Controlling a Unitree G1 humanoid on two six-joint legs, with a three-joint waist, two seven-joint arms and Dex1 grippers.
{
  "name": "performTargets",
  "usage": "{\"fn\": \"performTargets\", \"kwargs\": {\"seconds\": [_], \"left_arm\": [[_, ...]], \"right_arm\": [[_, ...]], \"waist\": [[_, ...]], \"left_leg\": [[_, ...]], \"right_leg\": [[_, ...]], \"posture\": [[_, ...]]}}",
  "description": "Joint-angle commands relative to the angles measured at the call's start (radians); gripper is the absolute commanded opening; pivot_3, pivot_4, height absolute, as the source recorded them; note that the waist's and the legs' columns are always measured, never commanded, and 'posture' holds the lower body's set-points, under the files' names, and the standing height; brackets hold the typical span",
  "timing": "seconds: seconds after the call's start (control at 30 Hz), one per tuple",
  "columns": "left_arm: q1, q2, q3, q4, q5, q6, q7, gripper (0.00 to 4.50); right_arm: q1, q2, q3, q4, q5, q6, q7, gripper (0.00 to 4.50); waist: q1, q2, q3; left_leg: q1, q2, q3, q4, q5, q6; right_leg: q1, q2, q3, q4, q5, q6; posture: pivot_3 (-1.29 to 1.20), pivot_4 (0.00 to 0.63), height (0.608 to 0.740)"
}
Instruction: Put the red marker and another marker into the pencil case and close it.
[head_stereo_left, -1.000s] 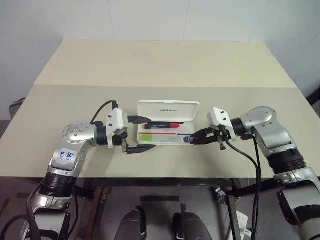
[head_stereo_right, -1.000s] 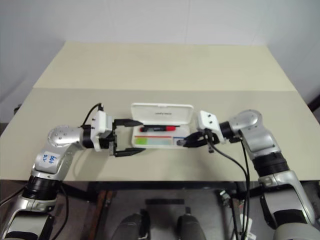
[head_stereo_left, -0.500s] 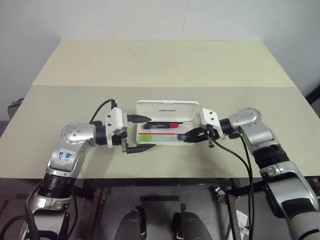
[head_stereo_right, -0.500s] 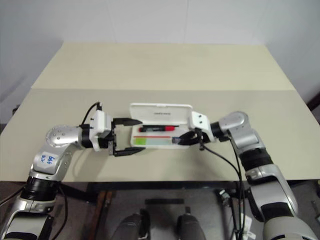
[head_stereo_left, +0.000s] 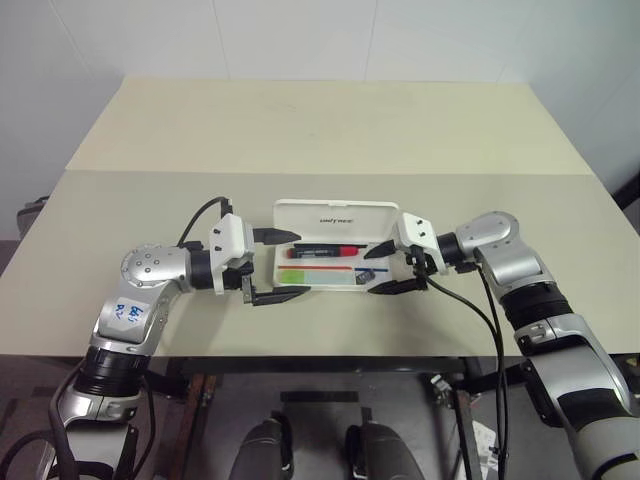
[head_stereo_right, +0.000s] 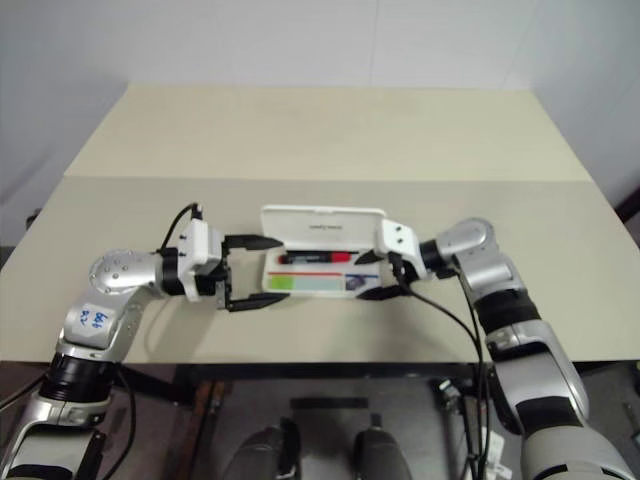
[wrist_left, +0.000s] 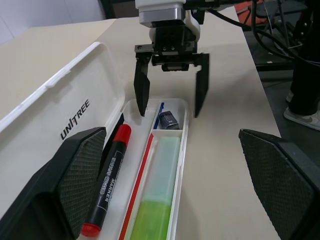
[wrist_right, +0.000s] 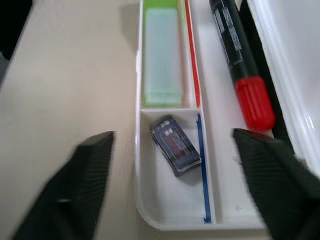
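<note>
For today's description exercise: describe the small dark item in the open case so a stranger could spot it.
On the beige table lies the open white pencil case. In its small end compartment by the right gripper sits a small dark grey block, short and flat beside the green marker and red marker.

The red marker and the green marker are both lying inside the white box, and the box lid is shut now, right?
Not quite. The lid is open, standing up behind the tray of the pencil case, as the left wrist view shows. The rest holds: the red marker and the green marker both lie inside it.
</note>
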Motion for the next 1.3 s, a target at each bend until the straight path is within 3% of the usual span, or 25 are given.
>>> {"fn": "performTargets", "kwargs": {"seconds": [0.03, 0.27, 0.5, 0.7, 1.13, 1.3], "left_arm": [[-0.001, 0.008, 0.028, -0.023, -0.021, -0.005, 0.001, 4.5], [-0.003, 0.012, 0.03, -0.02, -0.022, -0.004, -0.003, 4.5], [0.043, 0.058, 0.079, -0.061, -0.057, 0.018, -0.014, 4.5], [0.08, 0.094, 0.146, -0.096, -0.099, 0.059, 0.009, 4.5], [0.092, 0.098, 0.229, -0.074, -0.114, 0.089, 0.064, 4.5], [0.1, 0.096, 0.239, -0.042, -0.108, 0.077, 0.069, 4.5]], "right_arm": [[-0.015, -0.013, -0.041, -0.056, 0.046, 0.024, 0.03, 4.49], [-0.003, -0.039, -0.075, -0.143, 0.12, 0.097, 0.07, 4.49], [0.07, -0.17, -0.087, -0.324, 0.201, 0.219, 0.131, 4.49], [0.114, -0.241, -0.116, -0.41, 0.243, 0.288, 0.083, 4.49], [0.081, -0.218, -0.218, -0.348, 0.25, 0.241, -0.055, 4.49], [0.112, -0.199, -0.257, -0.412, 0.308, 0.293, -0.081, 4.49]], "waist": [[0.0, 0.0, 0.0], [0.0, 0.0, 0.0], [0.001, 0.0, 0.0], [0.0, 0.0, 0.0], [0.001, 0.0, 0.0], [0.001, 0.0, 0.0]], "left_leg": [[0.0, 0.0, 0.0, 0.0, 0.0, 0.0], [0.0, 0.0, 0.0, 0.0, 0.0, 0.0], [0.0, 0.0, -0.001, -0.004, 0.0, 0.0], [0.0, 0.0, 0.0, -0.005, 0.0, 0.0], [0.0, 0.0, 0.0, -0.005, 0.0, 0.0], [0.0, 0.0, 0.0, -0.005, 0.0, 0.0]], "right_leg": [[0.0, 0.0, 0.0, 0.0, 0.0, 0.0], [0.0, 0.0, 0.0, 0.0, 0.0, 0.0], [0.0, -0.001, -0.001, -0.004, 0.0, 0.0], [0.0, 0.0, 0.0, -0.005, 0.0, 0.0], [0.0, 0.0, -0.001, -0.006, 0.0, 0.0], [0.0, 0.0, -0.001, -0.006, 0.0, 0.0]], "posture": [[0.0, 0.15, 0.74], [0.0, 0.15, 0.74], [0.0, 0.15, 0.74], [0.0, 0.15, 0.74], [0.0, 0.15, 0.74], [0.0, 0.15, 0.74]]}}
